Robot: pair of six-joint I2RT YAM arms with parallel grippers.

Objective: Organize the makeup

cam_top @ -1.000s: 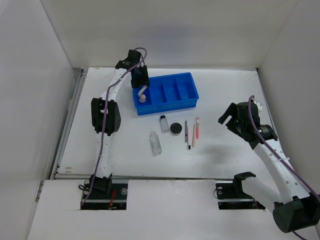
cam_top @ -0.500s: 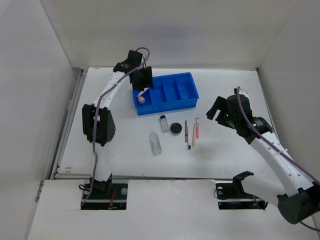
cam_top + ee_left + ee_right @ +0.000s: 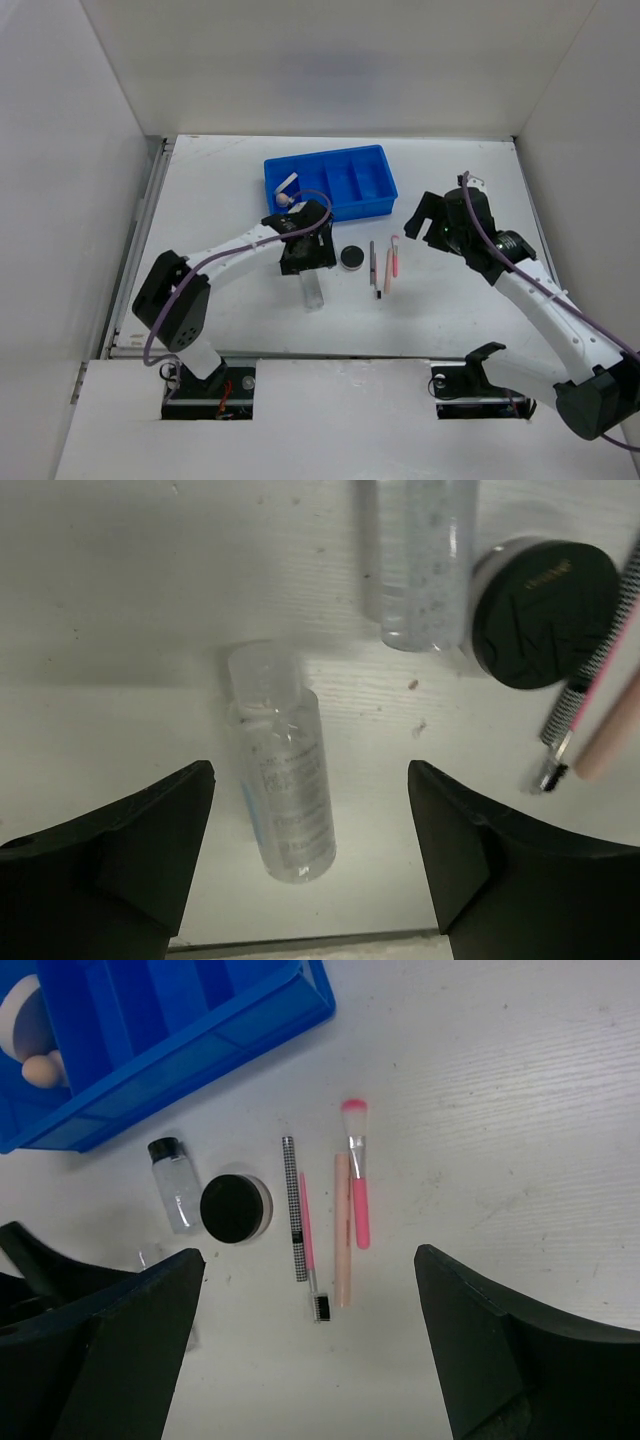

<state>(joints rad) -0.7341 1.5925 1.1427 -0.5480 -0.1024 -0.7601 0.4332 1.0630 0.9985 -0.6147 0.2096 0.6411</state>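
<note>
1. two clear bottles: one bottle (image 3: 283, 790) lay on its side on the white table (image 3: 200, 250), directly below the left gripper (image 3: 310, 780). the black-capped bottle (image 3: 176, 1196) lay just beside the one round black jar (image 3: 233, 1209).
2. four thin sticks lay side by side right of the jar: a checkered dark pencil (image 3: 292, 1200), a thin pink pencil (image 3: 304, 1215) against it, a peach stick (image 3: 342, 1235) and a pink brush (image 3: 358, 1185).
3. one tan sponge (image 3: 42, 1068) and one cream puff (image 3: 14, 1010) sat together in the end compartment of the blue tray (image 3: 340, 212).
4. the left arm lay stretched low across the table, wrist aimed down. its claw was spread wide with nothing pinched.
5. the right arm reached in from the right, bent at the elbow. the right gripper (image 3: 305, 1260) hung above the sticks, spread wide and empty.
</note>
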